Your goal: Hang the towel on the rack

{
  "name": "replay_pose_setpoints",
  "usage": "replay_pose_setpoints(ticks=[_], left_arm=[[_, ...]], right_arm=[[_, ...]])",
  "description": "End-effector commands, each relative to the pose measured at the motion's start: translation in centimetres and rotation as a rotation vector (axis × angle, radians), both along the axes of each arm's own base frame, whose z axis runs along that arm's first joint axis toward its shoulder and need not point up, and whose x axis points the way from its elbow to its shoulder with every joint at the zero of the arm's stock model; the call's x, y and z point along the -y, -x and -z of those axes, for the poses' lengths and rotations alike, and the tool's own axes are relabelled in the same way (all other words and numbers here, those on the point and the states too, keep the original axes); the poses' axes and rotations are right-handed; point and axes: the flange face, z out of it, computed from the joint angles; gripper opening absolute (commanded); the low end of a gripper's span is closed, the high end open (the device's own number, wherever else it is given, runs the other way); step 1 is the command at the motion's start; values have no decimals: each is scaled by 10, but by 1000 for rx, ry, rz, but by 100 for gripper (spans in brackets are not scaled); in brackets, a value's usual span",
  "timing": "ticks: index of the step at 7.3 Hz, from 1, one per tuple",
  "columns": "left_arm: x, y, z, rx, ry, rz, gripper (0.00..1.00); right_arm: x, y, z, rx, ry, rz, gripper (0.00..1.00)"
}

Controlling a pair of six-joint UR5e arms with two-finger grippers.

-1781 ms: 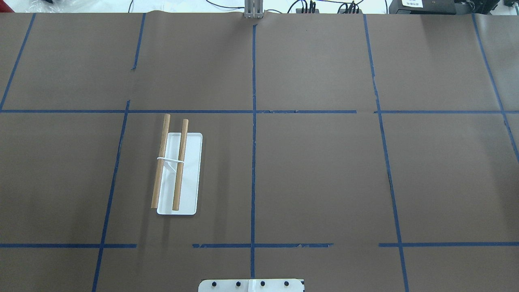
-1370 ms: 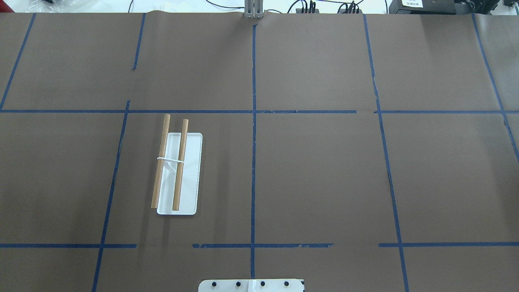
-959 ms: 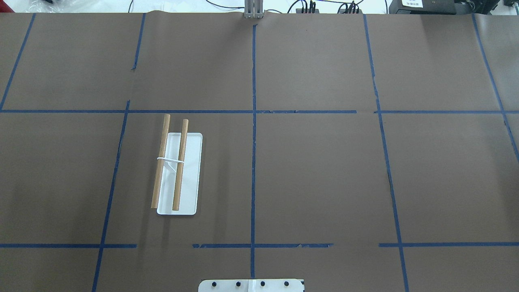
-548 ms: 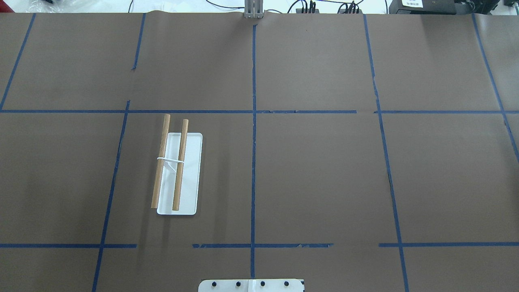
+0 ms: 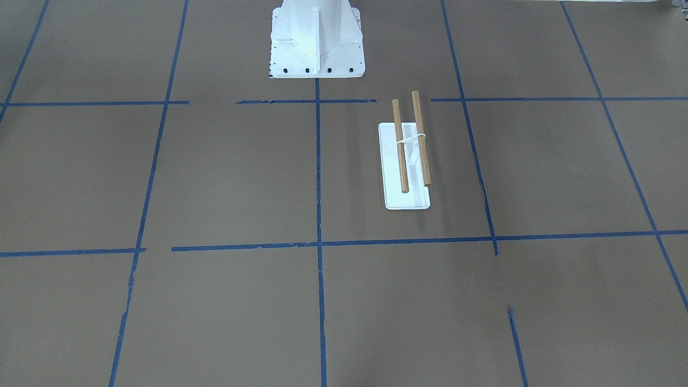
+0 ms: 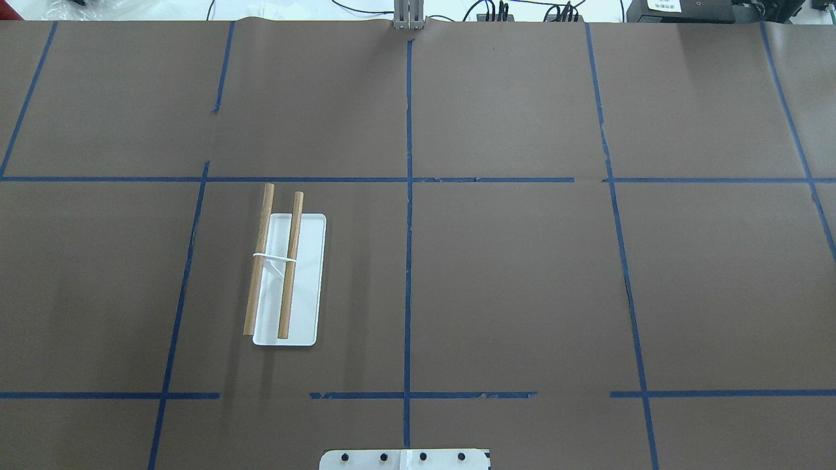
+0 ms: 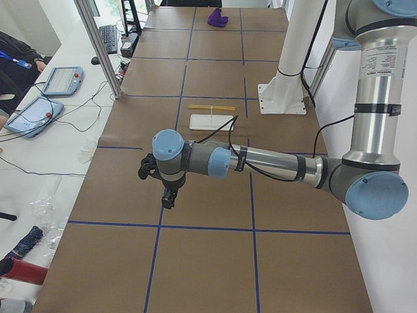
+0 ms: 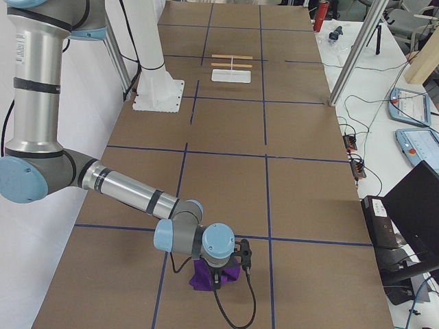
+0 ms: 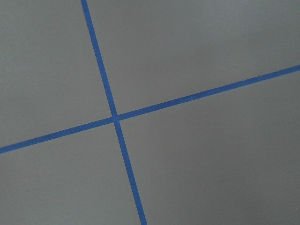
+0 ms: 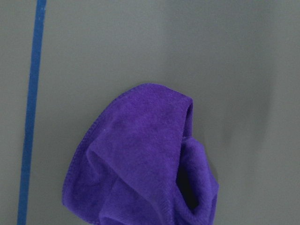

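The rack (image 6: pixel 287 274) stands on the table's left half, with a white base and two brown rods; it also shows in the front view (image 5: pixel 411 156), left view (image 7: pixel 212 117) and right view (image 8: pixel 232 68). The purple towel (image 10: pixel 140 164) lies crumpled on the table at the far right end (image 8: pixel 200 279), small in the left view (image 7: pixel 217 17). My right gripper (image 8: pixel 219 276) hangs straight over the towel; I cannot tell whether it is open or shut. My left gripper (image 7: pixel 168 197) hovers over bare table at the left end; I cannot tell its state.
The white robot pedestal (image 5: pixel 316 40) stands at the table's near edge in the middle. Blue tape lines (image 9: pixel 115 117) divide the brown table cover. Aluminium posts (image 8: pixel 357 48), cables and tablets (image 7: pixel 62 79) line the far side.
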Motion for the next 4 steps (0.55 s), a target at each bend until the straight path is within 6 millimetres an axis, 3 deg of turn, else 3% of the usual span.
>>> replay_pose_setpoints(ticks=[1,3,4], left_arm=[[1,0,2,0,-6,-1,100],[0,2,8,-2,-16,3,100],[-1,1,14,-15,-26,1,100]], right_arm=[[40,-1,20,-13,-59,10,100],[57,2,3,-57,-12,21,100],[45,3,-17,-56,36,2,100]])
